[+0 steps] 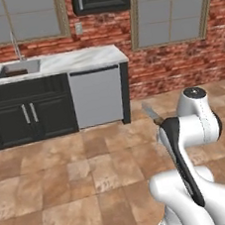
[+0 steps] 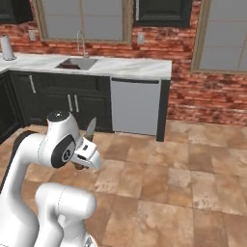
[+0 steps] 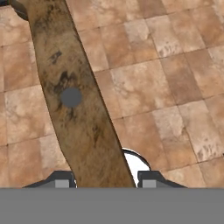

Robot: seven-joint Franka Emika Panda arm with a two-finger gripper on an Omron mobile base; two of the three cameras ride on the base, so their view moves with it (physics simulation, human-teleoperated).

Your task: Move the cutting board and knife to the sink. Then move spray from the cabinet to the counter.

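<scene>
Gripper (image 3: 105,179) clamped on knife (image 3: 74,96)

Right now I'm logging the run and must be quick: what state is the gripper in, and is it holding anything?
Gripper: closed on the knife, gripping its wooden handle; the blade sticks up past the hand.

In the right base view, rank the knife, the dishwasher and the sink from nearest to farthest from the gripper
1. The knife, held in the gripper, blade pointing up.
2. The dishwasher, ahead under the counter's right end.
3. The sink, farther back in the counter, left of the dishwasher.
</scene>
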